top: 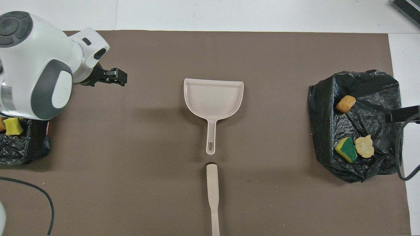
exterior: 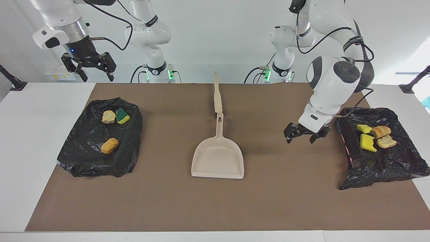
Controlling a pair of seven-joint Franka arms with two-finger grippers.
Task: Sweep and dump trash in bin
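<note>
The beige dustpan (exterior: 217,158) (top: 213,101) lies flat mid-mat, handle toward the robots. Nothing holds it. Trash lies in two black-bagged bins. The bin (exterior: 90,161) (top: 361,170) at the right arm's end holds a tan lump (exterior: 108,116), a green-faced sponge (exterior: 122,116) and an orange lump (exterior: 110,145). The bin (exterior: 386,168) (top: 19,150) at the left arm's end holds several yellow sponges (exterior: 368,142) and bread lumps (exterior: 380,131). My left gripper (exterior: 303,133) (top: 115,78) hangs open and empty over the mat beside that bin. My right gripper (exterior: 89,69) waits open, raised high at its end.
A beige brush handle (exterior: 217,92) (top: 212,193) lies in line with the dustpan's handle, nearer to the robots. The brown mat (exterior: 168,201) covers most of the white table. The left forearm hides part of its bin in the overhead view.
</note>
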